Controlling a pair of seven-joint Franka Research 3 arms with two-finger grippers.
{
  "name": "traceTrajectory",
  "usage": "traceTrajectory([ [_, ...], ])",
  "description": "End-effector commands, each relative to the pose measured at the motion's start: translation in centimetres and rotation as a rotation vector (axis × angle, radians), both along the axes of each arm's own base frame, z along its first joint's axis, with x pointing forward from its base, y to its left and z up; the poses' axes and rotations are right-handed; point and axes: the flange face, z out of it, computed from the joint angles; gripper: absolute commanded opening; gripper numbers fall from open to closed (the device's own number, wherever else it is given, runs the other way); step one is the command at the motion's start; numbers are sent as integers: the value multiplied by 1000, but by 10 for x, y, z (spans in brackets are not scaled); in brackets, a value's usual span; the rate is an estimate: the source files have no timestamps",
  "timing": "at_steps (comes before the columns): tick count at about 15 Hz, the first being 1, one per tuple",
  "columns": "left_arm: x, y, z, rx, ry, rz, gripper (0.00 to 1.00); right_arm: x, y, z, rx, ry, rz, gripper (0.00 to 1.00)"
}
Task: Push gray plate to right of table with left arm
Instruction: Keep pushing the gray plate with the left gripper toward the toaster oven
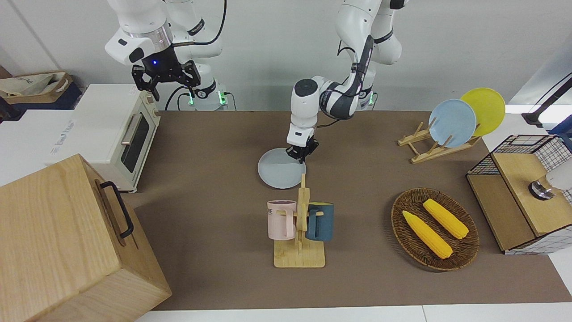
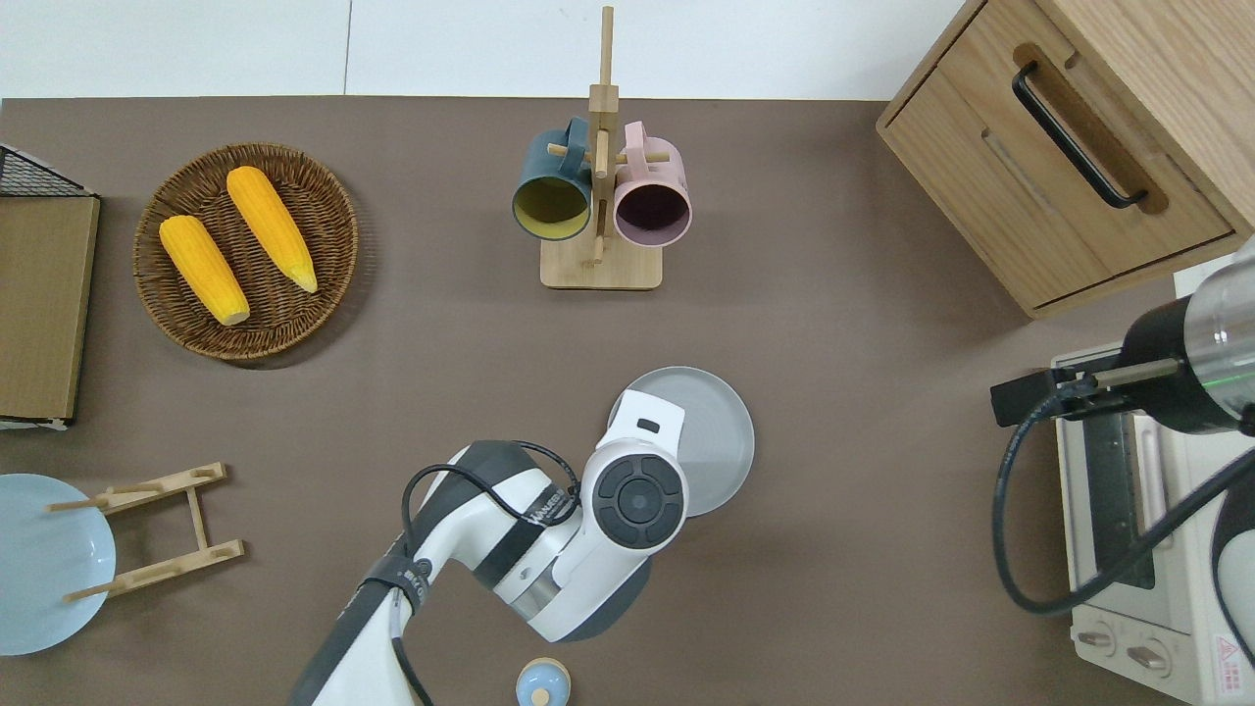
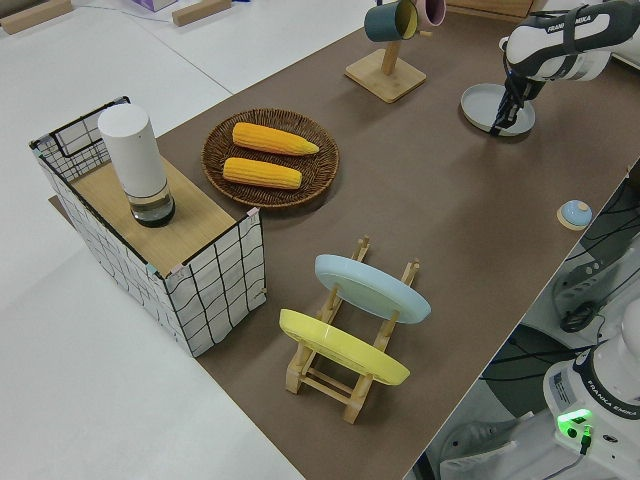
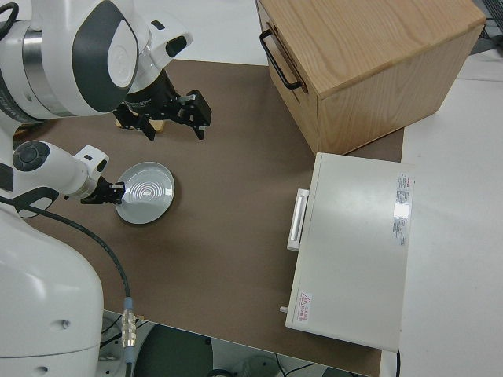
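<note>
Your left gripper (image 1: 301, 153), jaws shut, bears on the gray plate (image 1: 279, 173) mid-desk (image 1: 214, 147), well short of the right arm's end; risk: the rim contact slips off and the plate is left stranded there.
</note>
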Motion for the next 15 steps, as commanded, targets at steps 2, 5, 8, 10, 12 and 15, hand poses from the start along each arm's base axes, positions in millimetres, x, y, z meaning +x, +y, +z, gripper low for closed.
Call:
traceTrajectory([
  [2,0,-50,-25,17,8,27,0,-3,-2,4,9,5,-6,983],
  [5,-10,-63,-34,21,16,31,0,-3,-2,4,9,5,-5,983],
  [8,-8,-90,-28,-6,-5,45,0,-2,-2,4,9,5,-6,983],
  [10,-13,-107,-34,4,2,48,0,-3,-2,4,9,5,-6,983],
  [12,-11,-122,-38,26,19,58,0,-3,-2,4,9,5,-5,983],
  [15,-13,-136,-36,26,17,52,0,-2,-2,4,9,5,-6,983],
])
